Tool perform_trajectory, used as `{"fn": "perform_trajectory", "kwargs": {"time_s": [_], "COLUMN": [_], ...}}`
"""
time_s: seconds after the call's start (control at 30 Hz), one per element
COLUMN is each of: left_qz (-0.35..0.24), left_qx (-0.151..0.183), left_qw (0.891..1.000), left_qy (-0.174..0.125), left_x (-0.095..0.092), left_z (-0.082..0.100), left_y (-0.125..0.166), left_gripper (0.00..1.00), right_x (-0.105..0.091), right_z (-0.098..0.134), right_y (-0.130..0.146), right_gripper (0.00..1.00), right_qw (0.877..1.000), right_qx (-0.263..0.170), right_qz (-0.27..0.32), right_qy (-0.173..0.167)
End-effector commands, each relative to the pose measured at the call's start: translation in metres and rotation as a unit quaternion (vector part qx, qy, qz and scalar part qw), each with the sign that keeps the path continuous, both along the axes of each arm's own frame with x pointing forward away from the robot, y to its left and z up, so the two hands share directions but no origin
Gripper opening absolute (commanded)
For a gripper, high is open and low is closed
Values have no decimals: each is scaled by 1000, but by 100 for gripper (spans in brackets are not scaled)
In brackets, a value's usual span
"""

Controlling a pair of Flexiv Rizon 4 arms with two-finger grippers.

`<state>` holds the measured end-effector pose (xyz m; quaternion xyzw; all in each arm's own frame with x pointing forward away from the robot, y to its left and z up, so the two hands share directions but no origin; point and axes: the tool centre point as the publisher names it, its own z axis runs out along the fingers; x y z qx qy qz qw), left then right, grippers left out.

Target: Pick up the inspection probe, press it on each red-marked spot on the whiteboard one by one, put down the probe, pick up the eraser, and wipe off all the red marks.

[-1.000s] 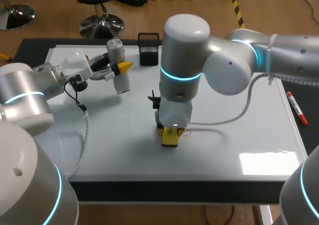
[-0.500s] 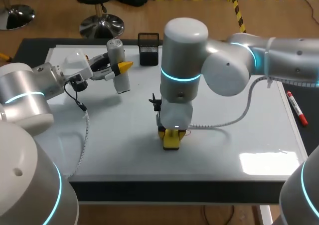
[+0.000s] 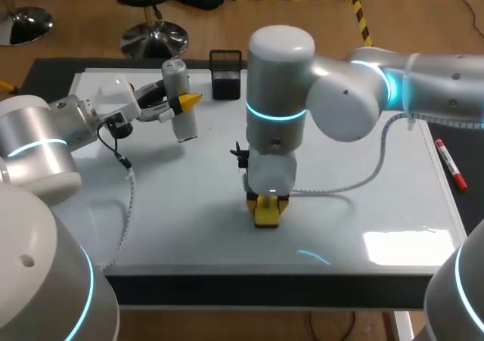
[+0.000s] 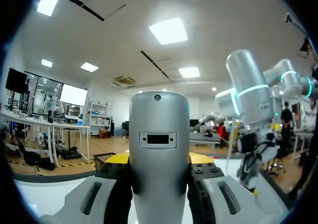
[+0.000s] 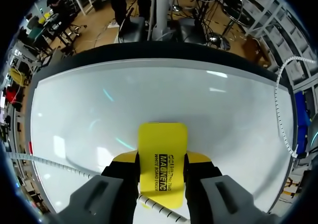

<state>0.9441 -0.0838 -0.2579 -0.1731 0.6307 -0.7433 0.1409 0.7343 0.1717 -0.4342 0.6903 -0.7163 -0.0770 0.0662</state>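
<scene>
Right hand is closed on the yellow eraser, one finger on each side. The eraser is pressed flat on the whiteboard, near its middle front. Left hand grips the silver probe, positioned over the whiteboard's far left part.

- One whiteboard
- One silver probe
- One yellow eraser
- One black mesh holder
- One red marker
- Two arms: left arm, right arm
</scene>
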Motion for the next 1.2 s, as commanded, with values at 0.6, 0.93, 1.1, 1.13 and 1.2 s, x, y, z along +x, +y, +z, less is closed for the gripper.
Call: {"fn": "perform_trajectory", "kwargs": {"time_s": [0.6, 0.93, 1.1, 1.13, 1.2], "left_qz": [2, 2, 2, 2, 2], "left_qx": [-1, -1, -1, -1, -1], "left_qw": [1000, 1000, 1000, 1000, 1000], "left_qy": [-1, -1, -1, -1, -1], "left_x": [0, 0, 0, 0, 0], "left_z": [0, 0, 0, 0, 0], "left_y": [-1, -1, -1, -1, -1], "left_gripper": [0, 0, 0, 0, 0], "right_x": [-19, -18, -16, -15, -11], "right_z": [-17, -13, -1, 3, 10], "right_y": [-71, -73, -73, -73, -75], "right_gripper": [0, 0, 0, 0, 0], "right_qw": [999, 999, 999, 999, 999], "right_qx": [-17, -19, -10, -10, -8], "right_qz": [-40, -44, -45, -44, -42], "right_qy": [6, 0, -13, -14, -19]}}
